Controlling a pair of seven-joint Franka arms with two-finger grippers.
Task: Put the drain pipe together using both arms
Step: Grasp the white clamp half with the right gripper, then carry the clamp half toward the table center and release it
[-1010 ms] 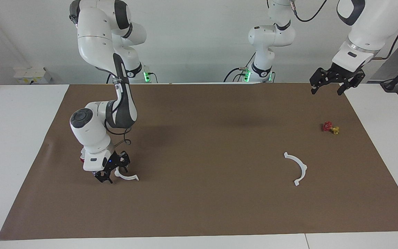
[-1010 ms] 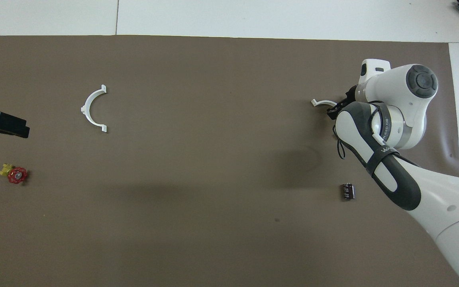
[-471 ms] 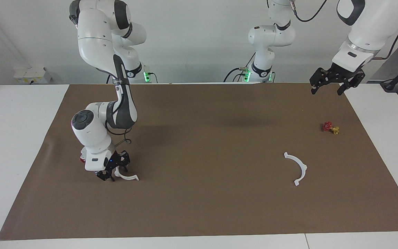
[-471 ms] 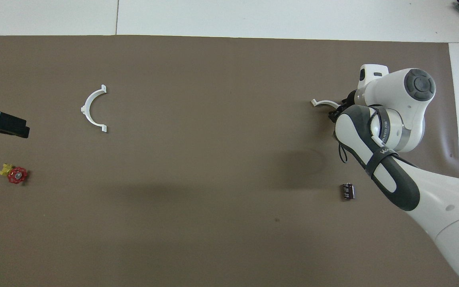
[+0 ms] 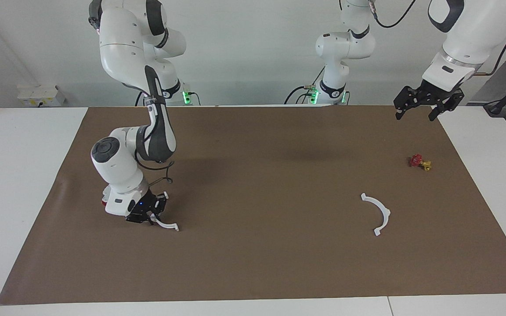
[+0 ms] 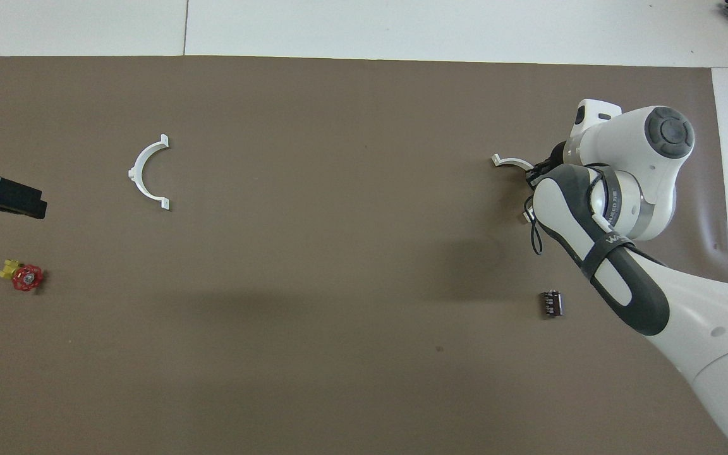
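The right gripper (image 5: pixel 148 215) is closed on one white arc (image 5: pixel 168 225), low over the surface (image 5: pixel 253 263), ready to carry it. The other arc (image 5: pixel 378 213) lies well apart. The left gripper (image 5: pixel 426 105) waits, open, up high.

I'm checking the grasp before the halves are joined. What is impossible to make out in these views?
- Overhead: right gripper and most of its pipe arc hidden under the arm.
- Overhead: left gripper cut off by the edge.
- Both: dark small part too small to identify.
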